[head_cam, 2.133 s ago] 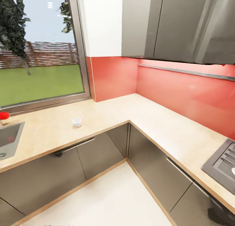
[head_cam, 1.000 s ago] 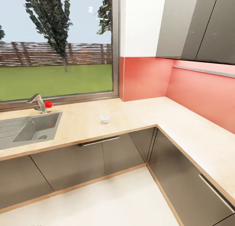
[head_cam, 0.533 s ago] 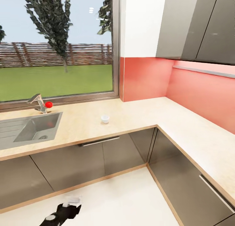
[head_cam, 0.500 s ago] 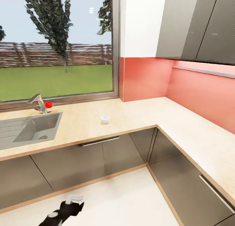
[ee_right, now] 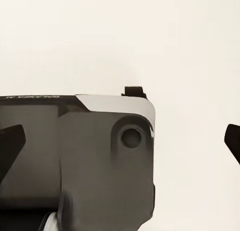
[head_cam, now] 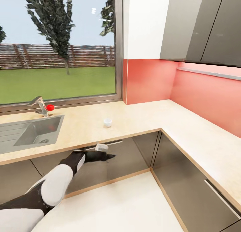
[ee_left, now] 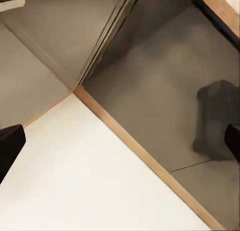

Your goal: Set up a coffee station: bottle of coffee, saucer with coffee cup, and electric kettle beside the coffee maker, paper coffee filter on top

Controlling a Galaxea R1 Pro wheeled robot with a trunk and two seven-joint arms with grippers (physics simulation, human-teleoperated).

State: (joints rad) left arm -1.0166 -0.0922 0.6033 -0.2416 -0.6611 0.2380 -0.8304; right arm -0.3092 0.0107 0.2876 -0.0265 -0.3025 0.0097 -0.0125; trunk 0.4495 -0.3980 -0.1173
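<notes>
Left gripper [head_cam: 103,155], black-fingered at the end of a white and black arm, reaches out in front of the glossy grey cabinet doors [head_cam: 100,165] just below the edge of the beige stone-look countertop [head_cam: 140,116]. Its fingers [ee_left: 10,146] sit far apart at opposite edges of the left wrist view, spread wide with nothing between them, above the pale floor [ee_left: 75,176] and the cabinet base. The right gripper's fingertips [ee_right: 10,141] are likewise wide apart and empty, over a dark grey part of the robot's body [ee_right: 80,156]. A small white coffee cup [head_cam: 107,122] stands upright on the countertop, between the steel sink [head_cam: 31,131] and the corner. No other task item is in view.
</notes>
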